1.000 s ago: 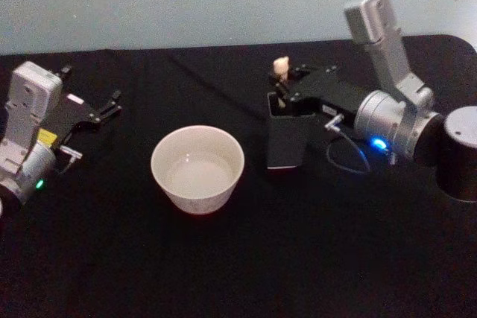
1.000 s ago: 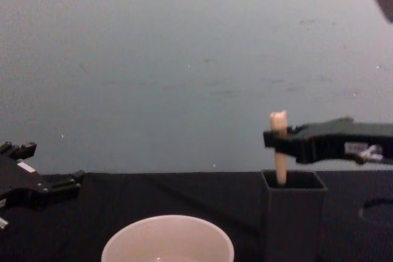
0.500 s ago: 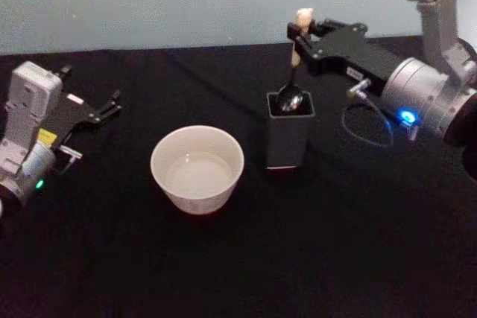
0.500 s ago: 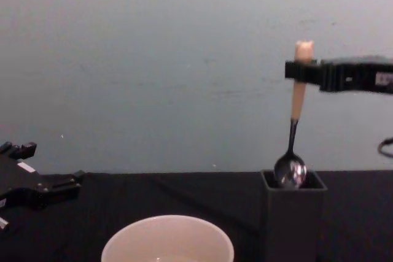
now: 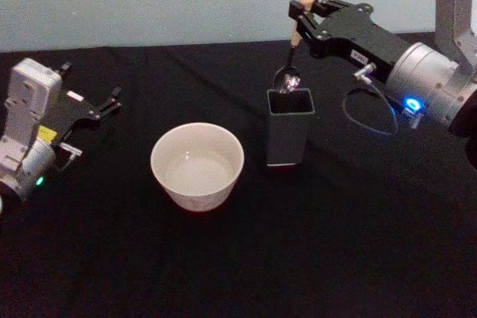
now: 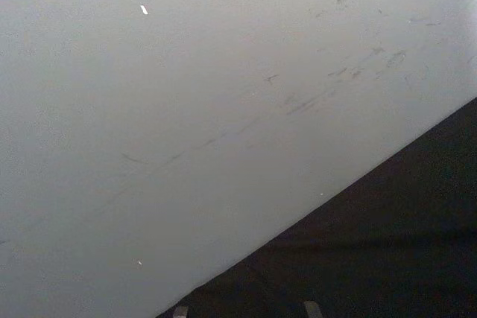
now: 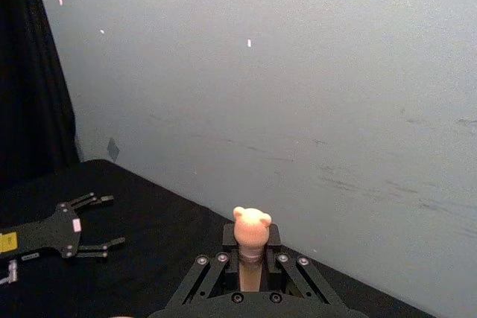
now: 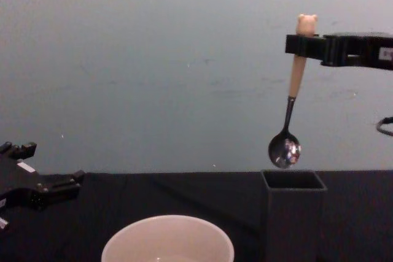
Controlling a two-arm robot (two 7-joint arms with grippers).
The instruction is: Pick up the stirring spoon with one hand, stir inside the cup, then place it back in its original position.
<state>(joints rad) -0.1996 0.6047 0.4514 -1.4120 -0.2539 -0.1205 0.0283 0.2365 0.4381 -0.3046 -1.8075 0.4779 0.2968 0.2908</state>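
Observation:
My right gripper (image 5: 302, 16) (image 8: 299, 44) (image 7: 251, 258) is shut on the stirring spoon (image 8: 291, 105) (image 5: 292, 53), just under its cream bear-head top (image 7: 251, 226). The spoon hangs upright, its silvery bowl (image 8: 284, 150) a little above the open mouth of the dark grey square holder (image 5: 289, 135) (image 8: 293, 213). The wide cream cup (image 5: 197, 167) (image 8: 167, 240) stands on the black table, left of the holder. My left gripper (image 5: 104, 108) (image 8: 52, 185) (image 7: 86, 232) rests open at the table's left side, a short way left of the cup.
A black cloth covers the table (image 5: 246, 258). A pale blue-grey wall (image 8: 184, 65) runs along its far edge. A dark cable loop (image 5: 369, 113) hangs beside the right arm, right of the holder. The table between cup and front edge is bare.
The right gripper has lifted the spoon straight up: a second ago the bowl was deep in the holder, half a second ago at its rim, now it hangs free above. The left arm is still.

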